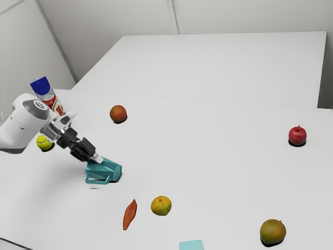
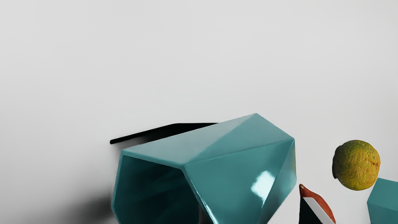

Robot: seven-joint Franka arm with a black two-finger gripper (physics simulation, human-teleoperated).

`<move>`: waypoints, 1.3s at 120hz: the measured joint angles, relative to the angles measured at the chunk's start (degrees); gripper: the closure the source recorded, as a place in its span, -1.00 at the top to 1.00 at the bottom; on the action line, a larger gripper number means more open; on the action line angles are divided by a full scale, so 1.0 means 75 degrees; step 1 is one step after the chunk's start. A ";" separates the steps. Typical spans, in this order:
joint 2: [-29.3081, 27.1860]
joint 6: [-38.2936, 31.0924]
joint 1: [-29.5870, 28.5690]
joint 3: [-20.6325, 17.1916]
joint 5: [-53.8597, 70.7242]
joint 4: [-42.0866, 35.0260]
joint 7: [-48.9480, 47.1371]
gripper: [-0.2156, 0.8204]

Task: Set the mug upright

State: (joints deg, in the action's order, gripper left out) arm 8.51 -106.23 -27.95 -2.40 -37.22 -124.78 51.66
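The gripper (image 1: pixel 98 158) has its fingers apart at the teal mug (image 1: pixel 105 170), which lies sideways, lower left of the exterior view. Below, toward the middle, are a sweet potato (image 1: pixel 130 214) and a tangerine (image 1: pixel 161 205). A tennis ball (image 1: pixel 44 142) sits far left.

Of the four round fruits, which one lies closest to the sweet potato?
The yellow-green citrus, just beside the sweet potato. The red apple, the orange-red fruit and the brownish-green fruit all lie much farther from it.
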 joint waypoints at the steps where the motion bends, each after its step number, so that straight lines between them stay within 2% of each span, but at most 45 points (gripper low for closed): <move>1: -0.0001 0.0009 -0.0001 -0.0001 -0.0003 0.0001 0.0007 -0.20; 15: -0.0018 0.0131 -0.0001 -0.0006 -0.0027 0.0020 0.0096 -0.52; 25: -0.0077 0.0228 0.0005 -0.0013 -0.0028 0.0059 0.0130 -0.67; 59: -0.0216 0.0263 0.0075 -0.0088 -0.0001 0.0100 0.0197 -0.87; 75: -0.0591 -0.0116 0.0074 -0.0618 0.0241 0.0099 0.0185 -0.89; 96: -0.0895 -0.0970 0.0125 -0.1566 0.1567 0.0170 -0.0133 -0.90; 133: -0.1009 -0.2209 0.0197 -0.2940 0.3983 0.0189 -0.1592 -0.91; 156: -0.0975 -0.2593 0.0422 -0.3401 0.4685 0.0045 -0.2711 -0.91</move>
State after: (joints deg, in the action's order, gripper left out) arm 1.20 -125.68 -24.79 -27.91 -2.08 -124.45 31.33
